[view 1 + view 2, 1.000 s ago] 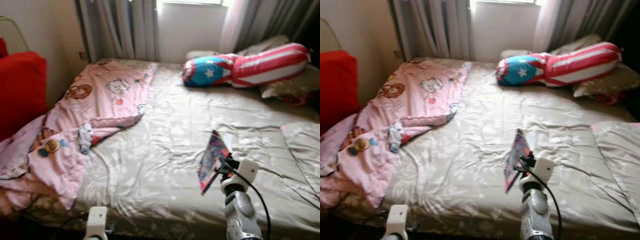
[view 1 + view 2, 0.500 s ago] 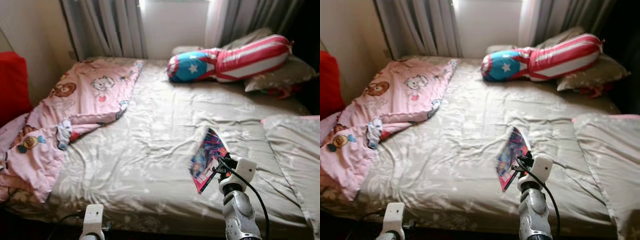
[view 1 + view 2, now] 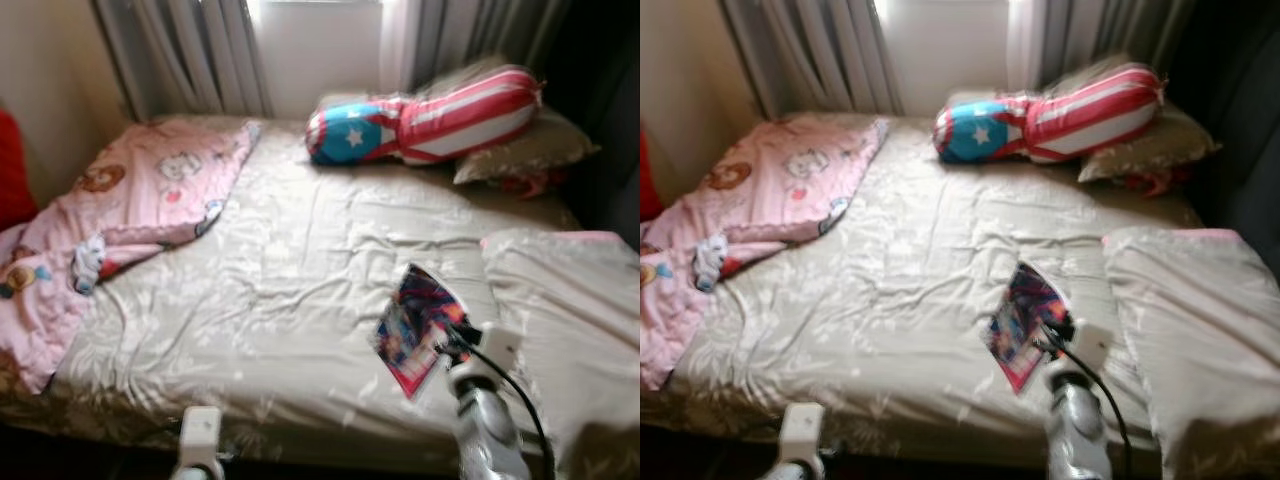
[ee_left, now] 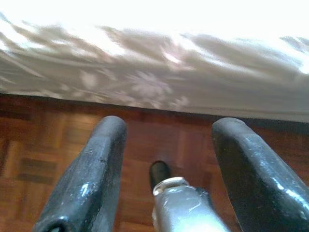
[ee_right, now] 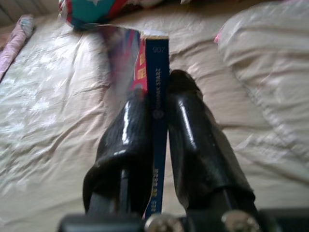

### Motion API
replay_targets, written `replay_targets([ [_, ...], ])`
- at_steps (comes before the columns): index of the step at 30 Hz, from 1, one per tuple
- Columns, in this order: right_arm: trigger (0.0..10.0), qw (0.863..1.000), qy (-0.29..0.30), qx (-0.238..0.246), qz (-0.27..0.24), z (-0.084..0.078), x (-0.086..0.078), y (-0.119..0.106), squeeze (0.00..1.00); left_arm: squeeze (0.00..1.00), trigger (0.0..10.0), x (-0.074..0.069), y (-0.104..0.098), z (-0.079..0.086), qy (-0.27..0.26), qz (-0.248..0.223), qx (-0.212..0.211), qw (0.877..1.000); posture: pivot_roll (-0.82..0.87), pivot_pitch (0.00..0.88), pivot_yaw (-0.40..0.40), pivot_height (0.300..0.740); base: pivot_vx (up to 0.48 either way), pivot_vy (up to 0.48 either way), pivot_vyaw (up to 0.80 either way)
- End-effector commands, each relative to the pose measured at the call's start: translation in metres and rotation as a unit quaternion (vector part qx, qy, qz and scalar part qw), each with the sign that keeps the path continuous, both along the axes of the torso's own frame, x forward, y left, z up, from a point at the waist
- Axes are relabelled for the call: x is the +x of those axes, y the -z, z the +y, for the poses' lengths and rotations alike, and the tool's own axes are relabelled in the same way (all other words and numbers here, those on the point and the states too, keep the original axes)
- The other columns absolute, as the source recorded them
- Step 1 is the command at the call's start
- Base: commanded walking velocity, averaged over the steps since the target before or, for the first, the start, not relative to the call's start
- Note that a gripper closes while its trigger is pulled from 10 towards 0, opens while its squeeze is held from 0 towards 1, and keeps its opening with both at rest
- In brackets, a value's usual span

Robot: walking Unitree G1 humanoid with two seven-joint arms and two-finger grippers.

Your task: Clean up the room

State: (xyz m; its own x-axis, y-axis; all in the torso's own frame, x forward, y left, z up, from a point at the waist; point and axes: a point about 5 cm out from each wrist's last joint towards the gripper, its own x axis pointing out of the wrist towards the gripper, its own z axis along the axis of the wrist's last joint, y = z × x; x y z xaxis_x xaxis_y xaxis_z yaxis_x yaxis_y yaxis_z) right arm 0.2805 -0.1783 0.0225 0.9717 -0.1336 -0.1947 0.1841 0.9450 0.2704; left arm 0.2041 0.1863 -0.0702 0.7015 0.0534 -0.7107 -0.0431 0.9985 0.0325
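My right gripper (image 3: 452, 338) is shut on a thin colourful book (image 3: 417, 324), held tilted above the near right part of the bed (image 3: 300, 300). In the right wrist view the book's blue spine (image 5: 157, 96) sits clamped between the two black fingers (image 5: 128, 140). My left gripper (image 4: 166, 169) hangs low at the bed's front edge, open, with nothing between its fingers and wooden floor (image 4: 43, 145) beneath it.
A rumpled pink cartoon blanket (image 3: 120, 200) lies on the bed's left side. A star-and-stripes bolster (image 3: 420, 115) and grey pillows (image 3: 525, 150) rest at the head. A folded beige blanket (image 3: 570, 300) lies at the right. Curtains (image 3: 180, 50) hang behind.
The camera has swung to the right, so the whole scene has slid left and the red cushion has nearly left the picture. The book stays gripped and now tilts flatter.
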Motion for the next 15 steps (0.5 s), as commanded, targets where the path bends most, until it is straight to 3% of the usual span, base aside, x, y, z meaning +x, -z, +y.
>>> replay_targets([
  [1,10.0,1.0,-0.001,0.003,-0.021,0.0046,0.0055,-0.0081,0.0,0.0,10.0,-0.0034,0.0,0.0126,-0.006,0.003,0.015,1.0,-0.04,0.0,-0.029,0.724,0.0,0.0,0.0],
  [15,10.0,1.0,0.003,0.003,-0.019,0.0043,0.0047,-0.0072,0.0,0.0,10.0,-0.0031,-0.0004,0.0123,-0.008,-0.002,0.009,1.0,-0.04,0.0,-0.028,0.724,0.0,0.0,0.0],
])
